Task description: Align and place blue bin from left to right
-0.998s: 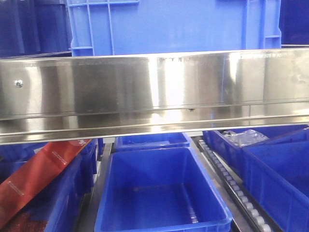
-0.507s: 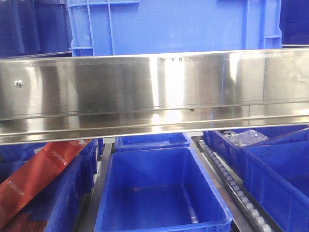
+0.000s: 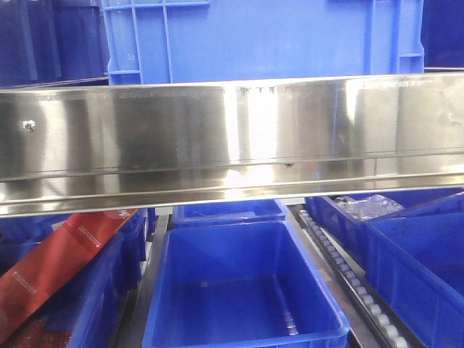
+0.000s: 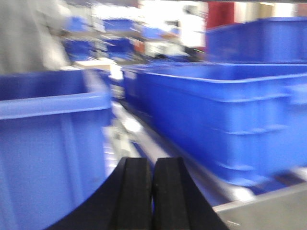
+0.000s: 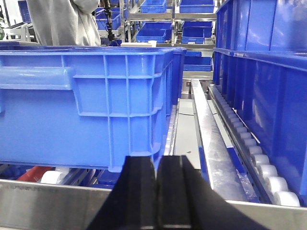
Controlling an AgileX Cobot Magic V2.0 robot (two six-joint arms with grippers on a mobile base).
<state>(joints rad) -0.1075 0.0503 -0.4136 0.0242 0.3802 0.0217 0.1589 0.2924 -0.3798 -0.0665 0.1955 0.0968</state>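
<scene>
A shiny steel rail [image 3: 232, 138] runs across the front view from side to side. It is the front edge of a rack shelf. The big blue bin [image 3: 261, 40] sits on that shelf, just behind the rail and near the middle. Its long side faces the camera, so it lies lengthwise along the rail, left to right, and it stands flat and upright.

Under the rail is a lower shelf with an open blue tub [image 3: 243, 286], roller tracks [image 3: 348, 279] to its right, and a red bag [image 3: 54, 264] leaning in a bin on the left.

From the right wrist, the blue bin [image 5: 86, 103] rests on rollers behind the steel edge, and a person in grey [image 5: 62, 21] stands far back among more racks of blue bins. The right gripper [image 5: 156, 196] has its black fingers pressed together with nothing between them.

The left wrist view is blurry. The left gripper [image 4: 153, 196] is closed and empty too, low between two blue bins.
</scene>
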